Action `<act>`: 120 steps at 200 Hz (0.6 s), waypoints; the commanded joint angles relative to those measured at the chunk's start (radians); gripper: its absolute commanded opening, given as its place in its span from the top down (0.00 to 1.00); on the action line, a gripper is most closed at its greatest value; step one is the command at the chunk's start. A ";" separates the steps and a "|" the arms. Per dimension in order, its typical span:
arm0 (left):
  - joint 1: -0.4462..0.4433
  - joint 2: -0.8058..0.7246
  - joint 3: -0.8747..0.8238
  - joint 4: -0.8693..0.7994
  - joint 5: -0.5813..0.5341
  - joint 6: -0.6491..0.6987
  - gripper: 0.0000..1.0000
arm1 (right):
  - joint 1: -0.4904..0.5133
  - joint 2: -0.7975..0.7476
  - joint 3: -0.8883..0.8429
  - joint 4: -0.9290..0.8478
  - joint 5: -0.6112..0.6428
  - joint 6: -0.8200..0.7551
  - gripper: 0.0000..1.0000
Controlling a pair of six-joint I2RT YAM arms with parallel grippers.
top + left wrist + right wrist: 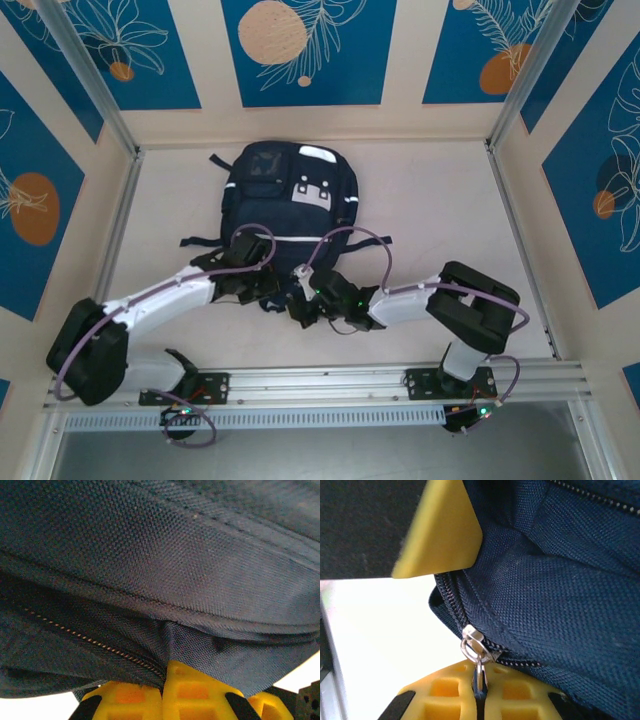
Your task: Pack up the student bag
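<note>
A large dark navy fabric student bag [290, 195] with thin white stripes and white patches lies flat on the pale table top [450, 220], in the upper middle of the top external view, its near end toward the arm bases. Both arms reach in to that near end, side by side.

The left gripper [164, 682] has its yellow plastic fingers pressed together at the bottom centre of the left wrist view. They pinch a fold of the bag's woven navy cloth, just beside a line of zip teeth [95, 642] that runs in from the left.

The right gripper [479, 695] sits at the bottom centre of the right wrist view, its yellow fingers closed on a small silver metal zip pull [479, 667]. The pull hangs from the slider [472, 636] on the bag's zip. A yellow wedge-shaped plastic piece [442, 535] shows at the upper left of that view, touching the bag's cloth.
</note>
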 commanded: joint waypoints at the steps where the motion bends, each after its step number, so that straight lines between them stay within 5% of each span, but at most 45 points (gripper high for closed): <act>1: 0.006 -0.101 -0.039 -0.109 -0.077 0.048 1.00 | 0.007 -0.058 -0.051 -0.103 -0.007 -0.017 1.00; 120: 0.007 -0.105 -0.056 -0.108 -0.114 0.043 1.00 | -0.032 -0.237 -0.153 -0.144 -0.068 -0.083 1.00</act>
